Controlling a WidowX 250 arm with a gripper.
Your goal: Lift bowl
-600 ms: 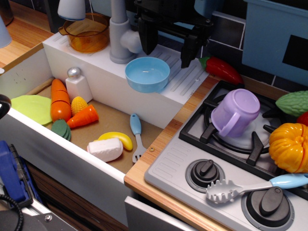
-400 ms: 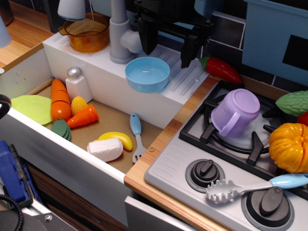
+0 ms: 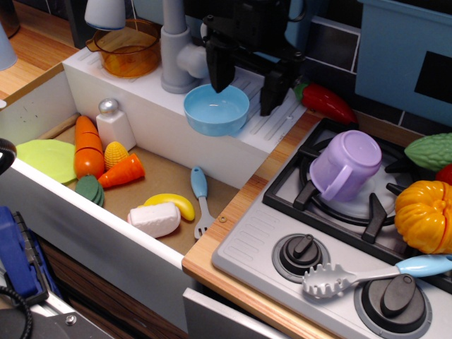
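The light-blue bowl (image 3: 215,109) sits upright on the white ribbed drainboard (image 3: 272,116) beside the grey faucet (image 3: 176,56). My black gripper (image 3: 245,88) hangs open just above and behind the bowl. Its left finger (image 3: 219,67) reaches down to the bowl's far rim, and its right finger (image 3: 274,88) stands to the right of the bowl over the ribs. Nothing is held between the fingers.
An amber see-through pot (image 3: 128,48) stands at the left of the faucet. A red pepper (image 3: 326,102) lies right of the gripper. A lilac mug (image 3: 347,164) lies on the stove. Toy food and a spatula (image 3: 200,198) lie in the sink basin.
My gripper has come down and a little toward the bowl; its left finger now reaches the bowl's far rim. The bowl has not moved.
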